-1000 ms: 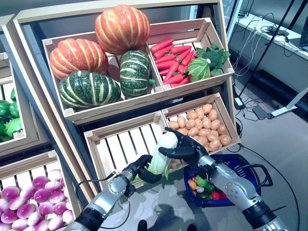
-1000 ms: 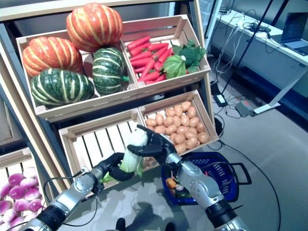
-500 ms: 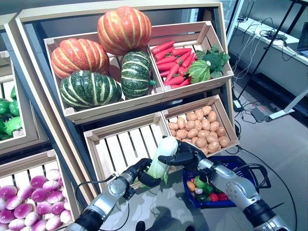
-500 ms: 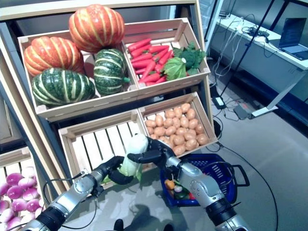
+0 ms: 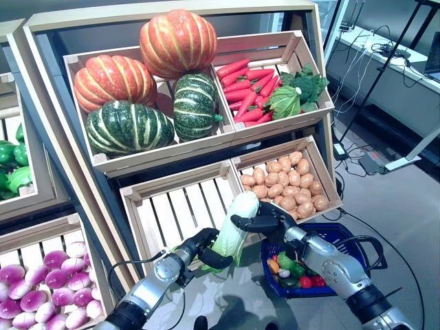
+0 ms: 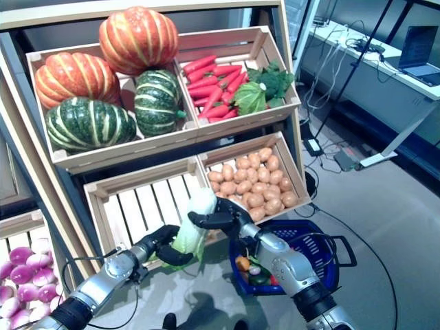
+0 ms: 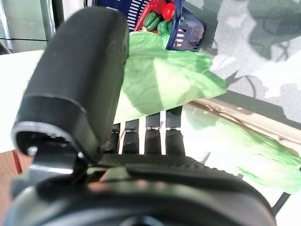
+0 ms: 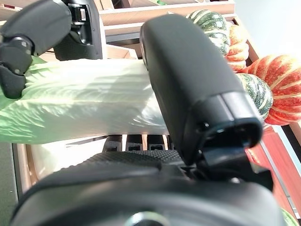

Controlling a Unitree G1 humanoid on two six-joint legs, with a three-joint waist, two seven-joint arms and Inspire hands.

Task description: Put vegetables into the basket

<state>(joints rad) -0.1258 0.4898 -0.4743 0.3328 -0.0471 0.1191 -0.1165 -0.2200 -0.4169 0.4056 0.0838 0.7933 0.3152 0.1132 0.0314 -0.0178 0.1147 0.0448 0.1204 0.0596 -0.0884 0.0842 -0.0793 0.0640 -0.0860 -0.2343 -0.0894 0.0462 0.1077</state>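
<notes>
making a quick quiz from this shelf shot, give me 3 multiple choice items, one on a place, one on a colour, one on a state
1. Where is the blue basket?
A. on the floor beside the shelf
B. on the top shelf
C. inside the potato crate

2. What colour are the carrots?
A. purple
B. red-orange
C. white

3. How is the cabbage held?
A. lying free in a crate
B. by one hand only
C. by both hands at once

Answers:
1 A, it sits on the grey floor below the potatoes.
2 B, they show red-orange beside green leaves.
3 C, the left hand grips its leafy end, the right hand its pale upper part.
</notes>
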